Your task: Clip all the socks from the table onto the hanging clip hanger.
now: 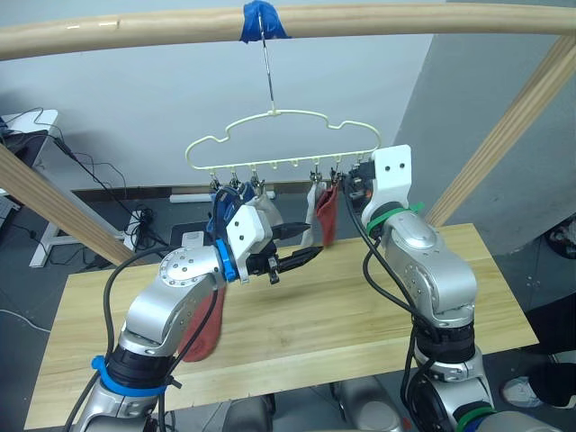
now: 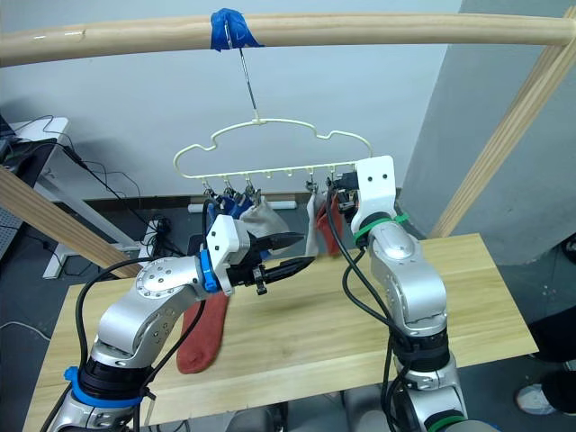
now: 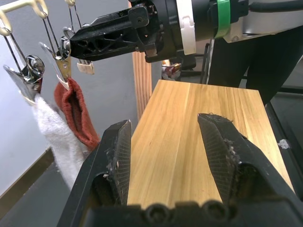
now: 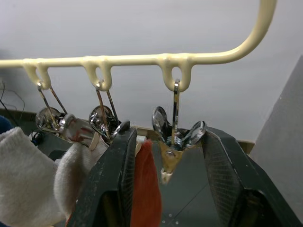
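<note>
Socks (image 1: 261, 209) clipped on hanger (image 1: 283, 144), L end effector (image 1: 301, 247) open.

Socks (image 1: 325, 214) clipped on yellow hanger (image 1: 283, 140); red sock (image 2: 203, 335) on table (image 2: 468, 297)

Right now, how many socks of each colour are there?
Red socks: 2, one clipped up, one on the table at
Grey socks: 2, both clipped up
Blue socks: 2, as far as I can tell, bunched together
Total: 6
</note>
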{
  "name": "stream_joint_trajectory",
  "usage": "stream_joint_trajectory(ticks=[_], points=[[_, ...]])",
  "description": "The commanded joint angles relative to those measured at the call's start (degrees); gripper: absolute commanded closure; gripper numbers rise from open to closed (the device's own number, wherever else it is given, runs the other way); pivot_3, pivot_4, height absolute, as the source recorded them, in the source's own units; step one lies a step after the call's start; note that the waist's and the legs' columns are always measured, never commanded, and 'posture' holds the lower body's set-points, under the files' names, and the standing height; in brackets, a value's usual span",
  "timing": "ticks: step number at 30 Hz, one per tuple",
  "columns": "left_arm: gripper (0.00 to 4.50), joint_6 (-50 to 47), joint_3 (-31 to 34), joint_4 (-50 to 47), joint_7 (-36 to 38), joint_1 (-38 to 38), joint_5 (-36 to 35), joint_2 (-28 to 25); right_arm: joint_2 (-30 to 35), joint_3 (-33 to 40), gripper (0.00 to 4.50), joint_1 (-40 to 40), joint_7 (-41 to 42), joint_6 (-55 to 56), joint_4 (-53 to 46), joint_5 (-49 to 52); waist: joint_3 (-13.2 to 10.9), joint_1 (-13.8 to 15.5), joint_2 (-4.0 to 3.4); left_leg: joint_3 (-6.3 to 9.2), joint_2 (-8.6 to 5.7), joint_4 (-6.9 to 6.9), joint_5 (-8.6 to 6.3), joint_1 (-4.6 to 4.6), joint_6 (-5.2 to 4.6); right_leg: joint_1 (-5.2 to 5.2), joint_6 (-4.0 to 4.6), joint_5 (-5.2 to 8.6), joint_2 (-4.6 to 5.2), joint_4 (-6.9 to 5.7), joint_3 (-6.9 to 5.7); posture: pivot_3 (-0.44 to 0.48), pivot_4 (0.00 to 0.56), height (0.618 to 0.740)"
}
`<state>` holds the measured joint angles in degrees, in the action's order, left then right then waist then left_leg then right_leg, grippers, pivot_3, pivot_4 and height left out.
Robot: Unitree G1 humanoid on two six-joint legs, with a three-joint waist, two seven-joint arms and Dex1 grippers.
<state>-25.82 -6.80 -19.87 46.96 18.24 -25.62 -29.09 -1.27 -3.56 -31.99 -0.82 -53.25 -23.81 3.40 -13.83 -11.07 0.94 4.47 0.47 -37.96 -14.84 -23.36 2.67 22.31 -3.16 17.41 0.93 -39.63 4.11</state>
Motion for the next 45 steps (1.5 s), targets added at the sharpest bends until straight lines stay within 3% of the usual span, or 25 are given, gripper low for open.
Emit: stream_joint_trajectory(ticks=[1, 30, 45], points=[[2.03, 0.22, 0.69, -1.38, 0.48, 0.65, -0.38, -0.42, -1.71, 0.02, 2.35, 0.00, -2.06, -0.02, -2.68, -0.53, 0.00, -0.02, 0.00, 0.00, 0.00, 0.00, 0.00, 0.00, 0.00, 0.00, 0.00, 0.00, 0.00, 0.00, 0.00, -0.220, 0.203, 0.740], [2.03, 0.08, 0.26, -1.22, 1.08, 0.91, -0.08, -0.45, -8.06, 1.96, 2.35, -2.88, -9.11, -0.03, 0.24, -0.41, 0.00, -0.05, -0.01, -0.02, -0.01, 0.00, 0.00, 0.00, 0.00, 0.01, 0.00, 0.00, 0.00, 0.01, 0.01, -0.226, 0.202, 0.740], [2.03, 0.19, 0.07, -0.97, 1.20, 1.03, 0.44, -0.42, -8.73, 0.72, 2.35, -4.41, -8.22, 1.33, 2.82, 1.32, 0.01, -0.05, -0.01, -0.02, -0.01, 0.01, 0.00, 0.00, 0.00, 0.01, 0.00, 0.00, 0.00, 0.00, 0.00, -0.220, 0.196, 0.740]])
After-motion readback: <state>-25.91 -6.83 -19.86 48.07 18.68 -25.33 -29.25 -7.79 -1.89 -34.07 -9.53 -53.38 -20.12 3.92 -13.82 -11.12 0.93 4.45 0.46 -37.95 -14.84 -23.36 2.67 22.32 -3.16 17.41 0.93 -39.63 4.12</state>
